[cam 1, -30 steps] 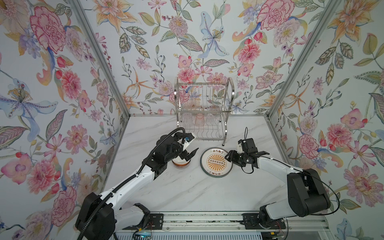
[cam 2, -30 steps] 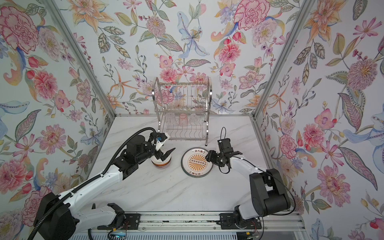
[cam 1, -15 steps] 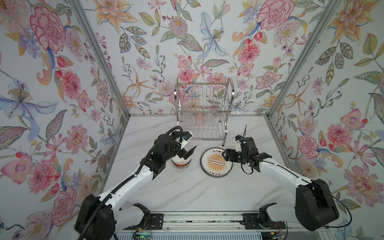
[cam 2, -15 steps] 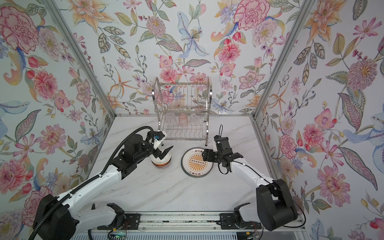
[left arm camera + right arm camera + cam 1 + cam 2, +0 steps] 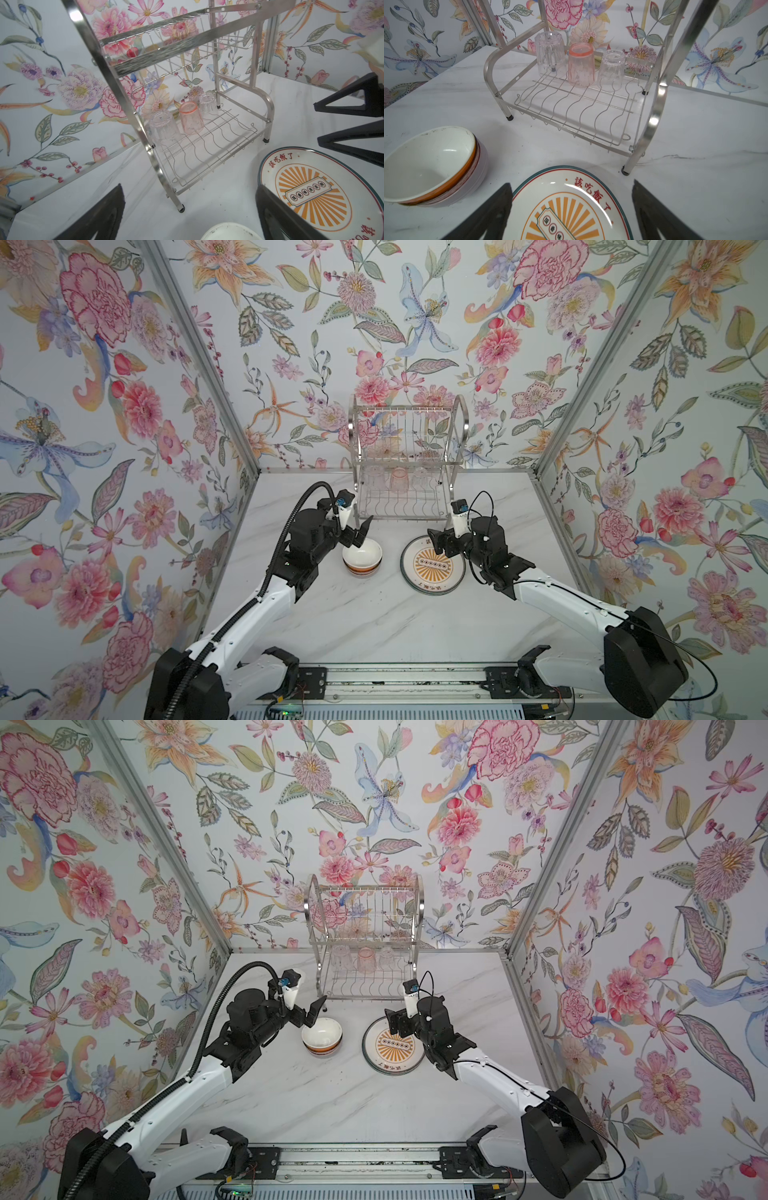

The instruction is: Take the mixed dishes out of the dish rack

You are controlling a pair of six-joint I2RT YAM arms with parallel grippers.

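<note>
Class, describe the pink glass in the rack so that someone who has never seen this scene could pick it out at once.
Find the steel dish rack at the back of the marble table, in front of the flowered wall. On its lower shelf stands a row of three. Pick the middle glass: it alone is tinted pink, while the two clear glasses flank it.

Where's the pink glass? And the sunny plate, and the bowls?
Pink glass [image 5: 581, 66]: right wrist view, on its side wall.
Plate [image 5: 432, 568]: in a top view, on its orange sunburst middle.
Bowls [image 5: 325, 1032]: in a top view, inside the top bowl.
</note>
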